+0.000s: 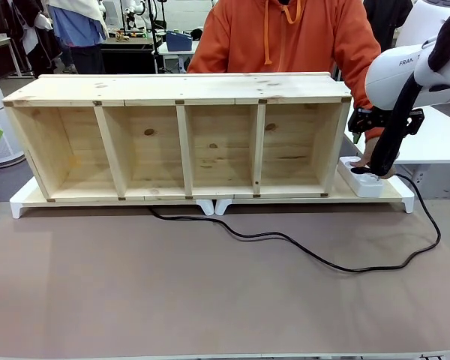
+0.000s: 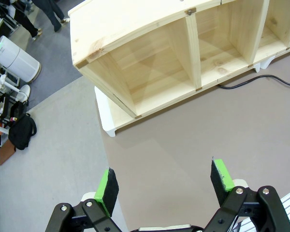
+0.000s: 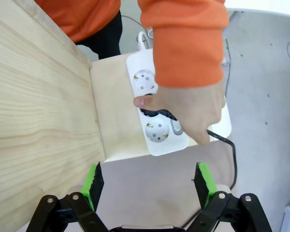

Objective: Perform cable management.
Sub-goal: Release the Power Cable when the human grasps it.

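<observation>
Starting at your left, the left hand (image 2: 164, 186) hangs above the bare brown counter (image 2: 193, 140) with its green pads (image 2: 107, 186) spread wide and nothing between them. Past it you see the left end of the wooden shelf (image 2: 150, 63), lying on its side on a white base (image 2: 106, 116) with its open compartments facing you.

From the front, the shelf (image 1: 184, 135) spans most of the counter (image 1: 135, 285), four compartments across. The cable (image 1: 285, 244) comes out from under the shelf's front edge, slightly left of the middle, and runs right along the counter in a loose wavy line. It then loops out near the counter's right edge and climbs back toward the white power strip (image 1: 364, 182), which sits on the base just beside the shelf's right end.

At the strip, the person in the orange hoodie (image 1: 285, 37) has a hand (image 3: 183, 111) down on it, fingers on the black plug (image 3: 157, 114) at the middle socket. You can't tell whether the plug is fully seated. The cable (image 3: 229, 145) leaves from under that hand toward the counter's edge.

Your right hand (image 3: 147, 186) hovers on the near side of the strip, pads (image 3: 93, 181) wide apart and released, holding nothing. In the front view the right arm (image 1: 405, 82) reaches in at the right end of the shelf, above the strip.
</observation>
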{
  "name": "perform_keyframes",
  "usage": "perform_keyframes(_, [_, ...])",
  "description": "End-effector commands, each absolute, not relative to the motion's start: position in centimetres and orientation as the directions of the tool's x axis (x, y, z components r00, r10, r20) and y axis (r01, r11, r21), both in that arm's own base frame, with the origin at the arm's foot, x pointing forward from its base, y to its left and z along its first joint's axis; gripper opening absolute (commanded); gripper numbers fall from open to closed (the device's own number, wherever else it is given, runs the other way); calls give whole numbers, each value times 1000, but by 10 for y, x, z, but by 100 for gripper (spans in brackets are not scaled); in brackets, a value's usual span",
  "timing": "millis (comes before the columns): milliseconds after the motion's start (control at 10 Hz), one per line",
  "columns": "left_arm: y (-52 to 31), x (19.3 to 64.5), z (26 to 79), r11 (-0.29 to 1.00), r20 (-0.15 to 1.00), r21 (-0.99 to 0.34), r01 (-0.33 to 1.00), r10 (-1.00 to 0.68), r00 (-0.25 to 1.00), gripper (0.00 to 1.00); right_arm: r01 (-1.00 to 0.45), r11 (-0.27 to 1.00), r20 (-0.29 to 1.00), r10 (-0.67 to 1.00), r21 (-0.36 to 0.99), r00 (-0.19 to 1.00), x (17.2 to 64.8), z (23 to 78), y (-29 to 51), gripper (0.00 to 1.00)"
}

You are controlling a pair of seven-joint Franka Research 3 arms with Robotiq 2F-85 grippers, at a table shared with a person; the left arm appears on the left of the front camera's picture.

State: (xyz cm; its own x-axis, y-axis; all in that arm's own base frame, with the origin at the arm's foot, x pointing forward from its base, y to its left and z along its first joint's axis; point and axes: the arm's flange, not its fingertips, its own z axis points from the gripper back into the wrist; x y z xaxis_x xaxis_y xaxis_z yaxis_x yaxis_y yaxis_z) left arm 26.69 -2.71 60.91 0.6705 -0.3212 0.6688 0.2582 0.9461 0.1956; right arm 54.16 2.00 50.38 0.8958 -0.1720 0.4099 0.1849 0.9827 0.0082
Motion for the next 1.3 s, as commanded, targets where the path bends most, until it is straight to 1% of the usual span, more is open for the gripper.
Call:
perform_keyframes(0, [-27,267,609,946,668,198,257,-322,671,100,188,982,407,-175,9,896,541,503,20,97])
perform_keyframes(1200, [-27,267,609,946,668,198,257,-322,671,100,188,982,407,-175,9,896,541,503,20,97])
